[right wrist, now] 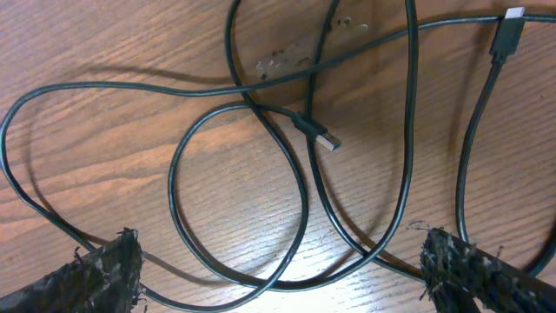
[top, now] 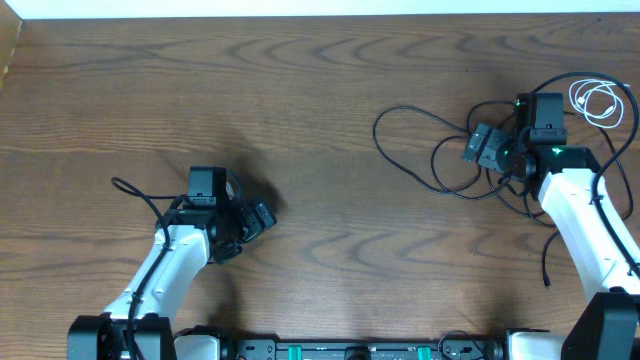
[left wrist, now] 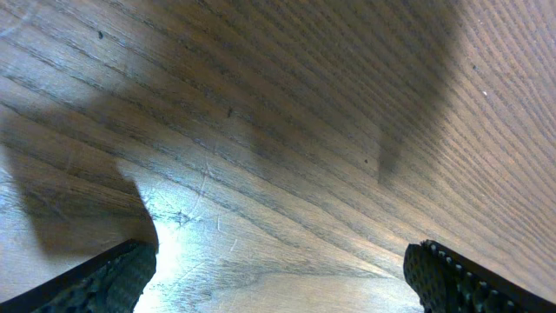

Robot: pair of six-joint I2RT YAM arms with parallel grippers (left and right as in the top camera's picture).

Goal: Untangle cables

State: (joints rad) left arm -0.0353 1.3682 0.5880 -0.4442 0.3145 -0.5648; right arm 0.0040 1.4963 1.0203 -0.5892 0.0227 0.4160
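At table (top: 320, 80) right, my right pincer (top: 484, 147) hangs spread wide, gripping nothing, over the looped black cable (right wrist: 311, 130); the white cable (top: 598, 102) coils just beside. My left pincer (top: 256, 216), equally spread, sits well apart.

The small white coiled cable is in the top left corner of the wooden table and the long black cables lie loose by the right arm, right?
Not quite. The overhead view shows the small white coiled cable near the top right corner of the brown wooden table. The long thin black cables do lie loose by the right arm.
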